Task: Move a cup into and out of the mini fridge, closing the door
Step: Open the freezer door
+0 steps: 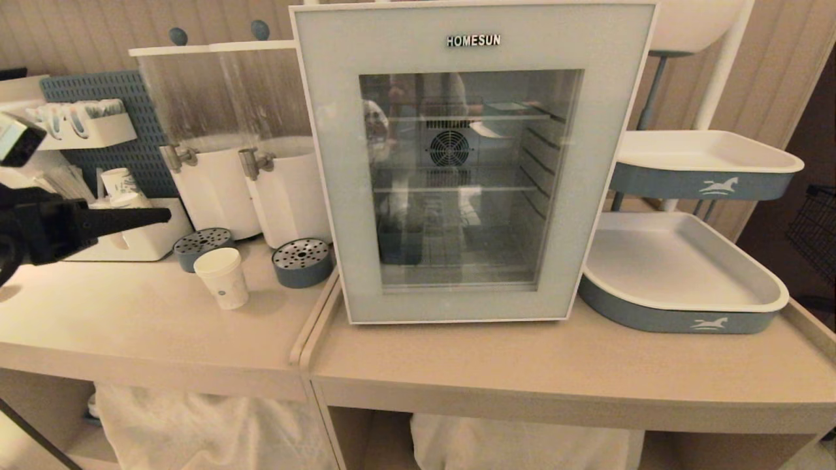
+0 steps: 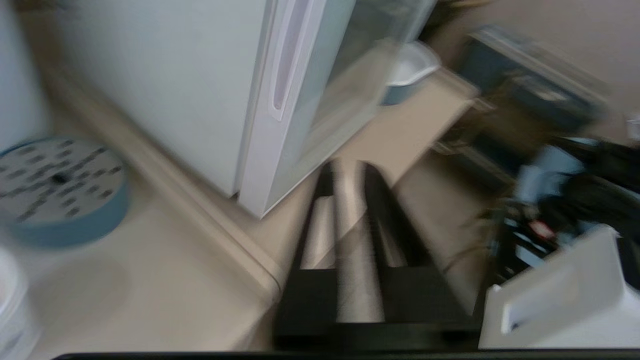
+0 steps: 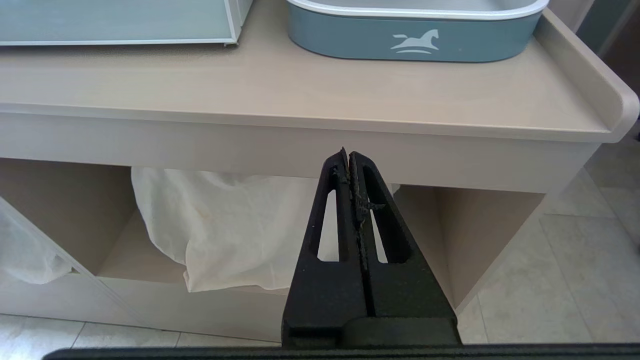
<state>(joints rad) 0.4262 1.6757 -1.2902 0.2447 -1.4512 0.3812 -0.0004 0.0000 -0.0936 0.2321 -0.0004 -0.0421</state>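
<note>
A: Where is the cup (image 1: 223, 277)?

B: In the head view it stands upright at the lower left of centre, on the beige surface (image 1: 130, 326), just in front of two round blue drip trays (image 1: 302, 261). Nothing touches it.

A: And the mini fridge (image 1: 470, 163)?

B: It fills the middle of the frame, on the neighbouring surface to the right. The door (image 1: 326, 163) sits flush against the body, and through the glass I see wire shelves and a small fan at the back.

A: What about the left claw (image 1: 160, 215)?

B: It enters from the left edge of the head view at mid height, its dark fingers pointing toward the right, above the surface and apart from the cup. In the left wrist view the left claw (image 2: 345, 170) is smeared with blur; a pale strip shows between the fingers, but I cannot tell whether they are parted or together. Ahead of it is the fridge's side wall and the door's edge.

A: The right claw (image 3: 348, 155)?

B: Only the right wrist view shows it, at bottom centre of the frame. Its fingers (image 3: 332, 200) are pressed together with nothing between them, hanging in front of the surface's edge, below a blue tray (image 3: 415, 40) with a white horse mark.
</note>
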